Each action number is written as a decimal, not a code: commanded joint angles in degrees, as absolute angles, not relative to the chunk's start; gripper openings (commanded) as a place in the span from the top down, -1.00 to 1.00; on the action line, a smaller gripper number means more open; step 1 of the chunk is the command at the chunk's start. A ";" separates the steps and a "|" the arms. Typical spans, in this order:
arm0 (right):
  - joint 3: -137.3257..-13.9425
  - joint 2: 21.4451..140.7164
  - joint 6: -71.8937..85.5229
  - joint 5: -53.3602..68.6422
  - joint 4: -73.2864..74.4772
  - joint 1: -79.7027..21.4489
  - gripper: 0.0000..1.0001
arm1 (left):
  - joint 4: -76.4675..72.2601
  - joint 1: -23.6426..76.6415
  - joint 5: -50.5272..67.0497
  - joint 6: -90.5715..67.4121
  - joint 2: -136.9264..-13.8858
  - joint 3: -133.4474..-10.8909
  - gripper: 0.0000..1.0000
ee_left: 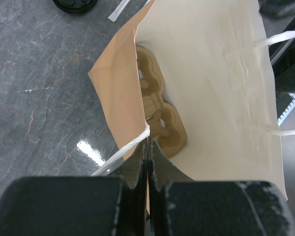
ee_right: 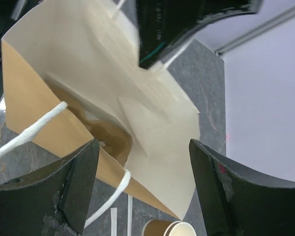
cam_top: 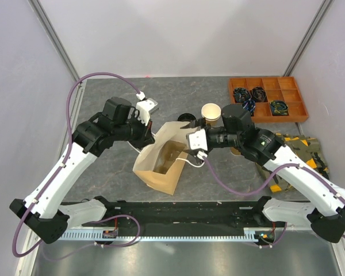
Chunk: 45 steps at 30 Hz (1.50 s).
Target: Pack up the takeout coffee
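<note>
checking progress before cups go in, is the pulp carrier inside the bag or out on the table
Inside. The left wrist view shows the pulp carrier lying at the bottom of the open paper bag.

One tan paper cup [cam_top: 211,111] stands upright, unlidded, white inside; a black lid [cam_top: 186,118] lies flat at its nine o'clock.

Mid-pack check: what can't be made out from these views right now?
- Carrier: left wrist view, partly behind the paper bag wall; hidden wells uncheckable.
- Cup: right wrist view, cut by the bottom edge.
- Black lid: left wrist view, cut by the top edge.
- Orange tray, dark contents: top view, too small to identify.
</note>
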State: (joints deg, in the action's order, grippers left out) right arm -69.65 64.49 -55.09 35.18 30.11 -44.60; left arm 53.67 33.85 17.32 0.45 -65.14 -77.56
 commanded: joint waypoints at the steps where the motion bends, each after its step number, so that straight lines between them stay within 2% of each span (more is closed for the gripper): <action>1: -76.45 66.70 -42.14 29.46 22.33 -44.38 -0.64 | 51.86 33.93 13.99 0.62 -63.54 -78.57 0.96; 11: -83.75 67.76 -29.81 23.65 19.42 -44.47 -0.76 | 53.79 34.10 12.92 3.42 -64.42 -82.26 0.96; 16: -83.67 68.11 -29.01 13.02 26.78 -44.38 -0.78 | 60.11 34.19 10.99 5.36 -68.11 -90.17 0.96; 23: -81.22 68.12 -23.74 7.12 34.27 -43.07 -0.84 | 66.62 34.98 7.13 6.95 -72.15 -93.60 0.96; 33: -77.87 66.97 -20.12 11.25 46.40 -25.51 -0.86 | 65.65 37.88 2.20 2.64 -75.67 -91.23 0.96; 40: -77.61 67.59 -24.34 8.53 56.94 -22.24 -0.86 | 66.09 38.76 -3.42 3.42 -77.69 -94.39 0.96; 45: -76.20 68.20 -25.92 7.55 57.83 -19.43 -0.87 | 70.39 38.67 -7.28 6.23 -78.84 -99.05 0.96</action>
State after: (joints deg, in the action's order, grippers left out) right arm -76.99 68.20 -24.27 9.06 54.96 -21.39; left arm 67.53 38.44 -2.37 3.95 -78.52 -94.13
